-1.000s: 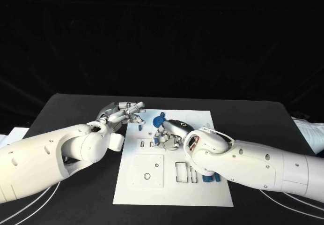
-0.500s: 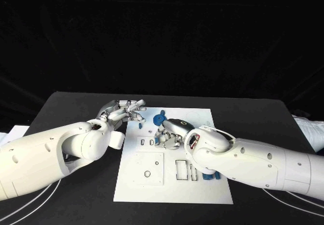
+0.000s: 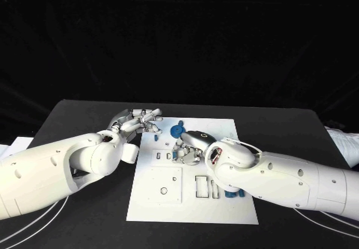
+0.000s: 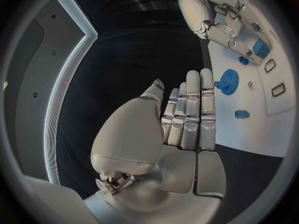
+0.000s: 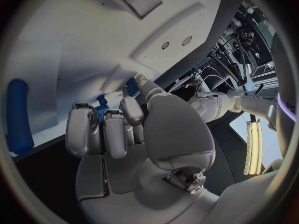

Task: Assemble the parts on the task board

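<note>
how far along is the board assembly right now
Early. Loose on the task board: a blue gear and a blue cylinder; several slots look empty. The right hand pinches a small blue part. The left hand is flat, holding nothing.

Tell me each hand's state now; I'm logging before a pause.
Left hand: open, fingers straight, holding nothing.
Right hand: fingers curled over the task board; it holds a small blue part.

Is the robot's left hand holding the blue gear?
No, the left hand has its fingers stretched out flat with nothing in them, and the blue gear lies on the task board beyond the fingertips.
</note>
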You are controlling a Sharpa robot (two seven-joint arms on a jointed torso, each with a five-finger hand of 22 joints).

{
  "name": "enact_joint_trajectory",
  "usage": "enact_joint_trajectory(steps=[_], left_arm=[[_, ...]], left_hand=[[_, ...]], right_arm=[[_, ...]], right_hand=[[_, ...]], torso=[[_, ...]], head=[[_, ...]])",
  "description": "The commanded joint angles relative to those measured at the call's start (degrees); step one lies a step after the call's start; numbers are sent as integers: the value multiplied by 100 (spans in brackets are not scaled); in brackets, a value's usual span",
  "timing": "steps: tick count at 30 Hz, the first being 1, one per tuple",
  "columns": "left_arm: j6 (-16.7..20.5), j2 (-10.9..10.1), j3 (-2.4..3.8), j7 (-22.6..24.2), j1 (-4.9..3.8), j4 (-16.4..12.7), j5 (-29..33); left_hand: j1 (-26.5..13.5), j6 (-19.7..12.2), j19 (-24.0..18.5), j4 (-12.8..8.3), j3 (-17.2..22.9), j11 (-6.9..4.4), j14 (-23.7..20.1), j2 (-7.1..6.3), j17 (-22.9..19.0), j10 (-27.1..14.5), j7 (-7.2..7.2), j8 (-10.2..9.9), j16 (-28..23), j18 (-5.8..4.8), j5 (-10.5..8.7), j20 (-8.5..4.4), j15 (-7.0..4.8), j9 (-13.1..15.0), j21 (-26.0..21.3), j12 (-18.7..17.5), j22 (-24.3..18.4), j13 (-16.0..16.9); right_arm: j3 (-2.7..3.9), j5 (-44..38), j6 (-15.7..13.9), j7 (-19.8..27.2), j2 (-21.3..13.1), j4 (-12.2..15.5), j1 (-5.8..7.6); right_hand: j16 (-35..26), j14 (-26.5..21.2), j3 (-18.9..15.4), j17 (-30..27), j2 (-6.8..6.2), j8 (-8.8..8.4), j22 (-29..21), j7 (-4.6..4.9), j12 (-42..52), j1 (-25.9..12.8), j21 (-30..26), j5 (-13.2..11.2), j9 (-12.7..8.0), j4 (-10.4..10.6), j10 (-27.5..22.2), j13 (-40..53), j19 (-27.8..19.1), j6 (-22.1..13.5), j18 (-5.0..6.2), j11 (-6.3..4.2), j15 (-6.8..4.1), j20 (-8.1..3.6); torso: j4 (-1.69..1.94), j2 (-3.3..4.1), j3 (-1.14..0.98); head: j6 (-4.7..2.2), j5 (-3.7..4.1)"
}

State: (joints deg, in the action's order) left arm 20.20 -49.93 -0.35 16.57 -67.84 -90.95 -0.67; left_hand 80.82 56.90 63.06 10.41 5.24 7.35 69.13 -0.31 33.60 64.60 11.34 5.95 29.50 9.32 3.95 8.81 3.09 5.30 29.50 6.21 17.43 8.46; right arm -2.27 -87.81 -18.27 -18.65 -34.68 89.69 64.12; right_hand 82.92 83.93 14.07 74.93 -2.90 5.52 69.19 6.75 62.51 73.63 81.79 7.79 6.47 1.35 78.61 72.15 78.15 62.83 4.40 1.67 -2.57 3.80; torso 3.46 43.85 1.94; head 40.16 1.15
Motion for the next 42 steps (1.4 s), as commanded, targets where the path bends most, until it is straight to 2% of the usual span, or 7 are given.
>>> enact_joint_trajectory(steps=[1, 14, 22, 33, 37, 40, 42], left_arm=[[-116, 8, 4, 49, -2, -8, -12], [-134, 17, 4, 36, -2, 3, -12], [-151, 28, 4, 24, -2, 9, -12], [-319, 30, 3, -396, -2, 48, -511], [-401, 28, 3, -883, -2, 41, -1066], [-663, 4, 4, -1603, -6, 28, -1645], [-996, -17, 6, -2158, -17, 22, -2187]], left_hand=[[48, -28, -37, -31, 6, -4, -25, 9, 7, -36, 3, -5, -36, 105, -16, 17, -6, 7, 30, -10, 7, 9], [48, -28, -37, -31, 6, -4, -25, 9, 7, -36, 3, -5, -36, 105, -16, 17, -6, 7, 30, -10, 7, 9], [53, -26, -41, -40, 13, -4, -25, 8, 9, -33, 3, -3, -41, 105, -18, 16, -6, 8, 34, -9, 12, 9], [-33, 104, 244, -29, 34, -186, 496, -19, 326, 497, -138, 53, 492, 125, -24, -114, -173, 41, 409, 259, 248, 148], [-95, 254, 600, -9, -15, -357, 1305, -84, 2775, 906, -287, 131, 3205, 91, -15, -288, -339, 82, 1082, 743, 762, 502], [-269, 434, 1374, 68, -130, -513, 1795, -83, 4600, 1160, -393, 323, 5085, -224, -32, -406, -441, 182, 2982, 1544, 2995, 1121], [-534, 381, 1446, 243, -292, -507, 1848, -65, 4962, 896, -424, 438, 5445, -297, -38, -443, -452, 262, 3462, 2161, 3521, 1685]], right_arm=[[-24, -141, 167, -196, -10, -18, -32], [-25, -200, -94, -185, -2, 5, -33], [-25, -214, -732, 26, -27, 84, -35], [16, 345, -1372, 1265, -567, 600, 52], [45, 1148, -1274, 2043, -936, 783, 218], [57, 1994, -961, 2391, -1250, 860, 413], [61, 2519, -794, 2513, -1456, 885, 549]], right_hand=[[-28, 400, -52, 592, -98, -44, -22, 6, -79, -24, -25, 23, -14, 22, -70, -47, -47, -70, 11, 18, 35, 19], [-72, 391, -331, 555, -332, -153, -147, 58, -498, -256, -101, 187, -43, 204, -297, -348, -109, -266, 35, 72, 84, 67], [-96, 387, -577, 535, -421, -164, -273, 74, -779, -298, -172, 249, -58, 343, -475, -573, -175, -377, 60, 95, 100, 84], [-170, 368, -977, 468, -440, -144, -355, 107, -818, -228, -235, 437, -90, 574, -550, -682, -211, -493, 73, 126, 129, 111], [-226, 348, -967, 413, -296, -138, -410, 113, -851, -40, -271, 539, -98, 559, -598, -729, -249, -509, 83, 127, 132, 115], [-275, 330, -921, 365, -192, -133, -482, 119, -920, 150, -313, 593, -103, 491, -655, -794, -295, -512, 98, 126, 131, 116], [-280, 330, -901, 362, -135, -131, -488, 124, -940, 227, -321, 603, -107, 465, -668, -822, -298, -515, 99, 127, 131, 116]], torso=[[2, 1, 3], [-1, 2, 1], [0, 2, -4], [-11, -12, -3], [-26, -36, -8], [-36, -83, -18], [-47, -126, -32]], head=[[12, 8], [87, -37], [93, -50], [66, -58], [51, -60], [32, -57], [49, -59]])
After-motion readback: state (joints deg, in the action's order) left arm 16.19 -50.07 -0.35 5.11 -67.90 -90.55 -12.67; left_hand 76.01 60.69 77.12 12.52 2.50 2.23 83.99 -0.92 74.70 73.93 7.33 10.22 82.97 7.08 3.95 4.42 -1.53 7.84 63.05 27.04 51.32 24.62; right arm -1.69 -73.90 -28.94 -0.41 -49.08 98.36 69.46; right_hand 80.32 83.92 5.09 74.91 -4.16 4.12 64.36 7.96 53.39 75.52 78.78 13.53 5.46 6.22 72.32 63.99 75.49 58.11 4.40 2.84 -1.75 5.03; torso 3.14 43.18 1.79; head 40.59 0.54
